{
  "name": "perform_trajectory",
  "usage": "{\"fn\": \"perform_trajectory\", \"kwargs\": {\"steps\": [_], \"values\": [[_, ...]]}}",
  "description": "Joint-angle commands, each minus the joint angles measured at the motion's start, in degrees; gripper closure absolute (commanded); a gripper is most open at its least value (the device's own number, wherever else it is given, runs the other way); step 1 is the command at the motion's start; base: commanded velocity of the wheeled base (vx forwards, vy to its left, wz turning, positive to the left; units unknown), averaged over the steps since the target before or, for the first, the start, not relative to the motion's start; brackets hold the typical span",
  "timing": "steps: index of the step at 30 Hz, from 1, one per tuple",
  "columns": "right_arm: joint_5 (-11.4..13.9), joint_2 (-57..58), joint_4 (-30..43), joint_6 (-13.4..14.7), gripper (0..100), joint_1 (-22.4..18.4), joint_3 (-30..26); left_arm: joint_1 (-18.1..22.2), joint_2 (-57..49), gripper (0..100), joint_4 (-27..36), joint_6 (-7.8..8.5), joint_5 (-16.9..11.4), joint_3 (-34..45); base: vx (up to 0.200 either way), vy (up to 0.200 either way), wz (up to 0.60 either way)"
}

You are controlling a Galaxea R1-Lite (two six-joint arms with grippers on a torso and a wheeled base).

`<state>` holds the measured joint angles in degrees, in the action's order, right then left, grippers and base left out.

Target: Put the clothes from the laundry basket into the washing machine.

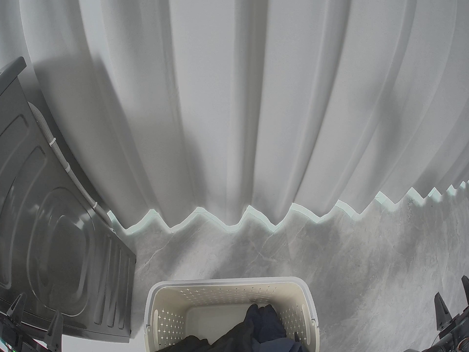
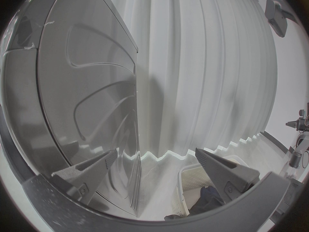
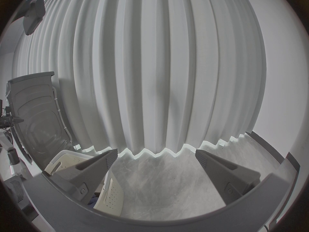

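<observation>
left tool [image 2: 156,150] wide, empty | right tool [image 3: 156,150] wide, empty | laundry basket [image 1: 229,282] holding clothes [image 1: 259,323] between both | washing machine [image 1: 58,231] beside left tool

No legible text, numbers or signs on washing machine [image 1: 58,240], laundry basket [image 1: 229,282], curtain [image 1: 244,99].

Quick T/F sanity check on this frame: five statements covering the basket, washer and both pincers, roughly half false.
1. The laundry basket holds dark clothes. True.
2. The left pincer is shut on a garment. False: it is open and empty.
3. The washing machine stands on the robot's left of the basket. True.
4. The basket sits on a table. False: it stands on the grey floor.
5. The right pincer is open and holds nothing. True.
</observation>
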<state>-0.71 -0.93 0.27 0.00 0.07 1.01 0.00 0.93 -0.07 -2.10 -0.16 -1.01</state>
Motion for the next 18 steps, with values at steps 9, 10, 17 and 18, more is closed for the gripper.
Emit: {"fn": "perform_trajectory", "kwargs": {"steps": [9,10,17,18], "values": [[0.00,0.93,0.00,0.00,0,0.01,-0.92,0.00,-0.84,0,-0.01,-0.01,-0.02,0.92,0.000,0.000,0.00],[0.00,0.93,0.00,0.00,0,0.01,-0.92,0.00,-0.84,0,-0.01,-0.01,-0.02,0.92,0.000,0.000,0.00],[0.00,0.93,0.00,0.00,0,0.01,-0.92,0.00,-0.84,0,-0.01,-0.01,-0.02,0.92,0.000,0.000,0.00],[0.00,0.93,0.00,0.00,0,0.01,-0.92,0.00,-0.84,0,-0.01,-0.01,-0.02,0.92,0.000,0.000,0.00]]}}
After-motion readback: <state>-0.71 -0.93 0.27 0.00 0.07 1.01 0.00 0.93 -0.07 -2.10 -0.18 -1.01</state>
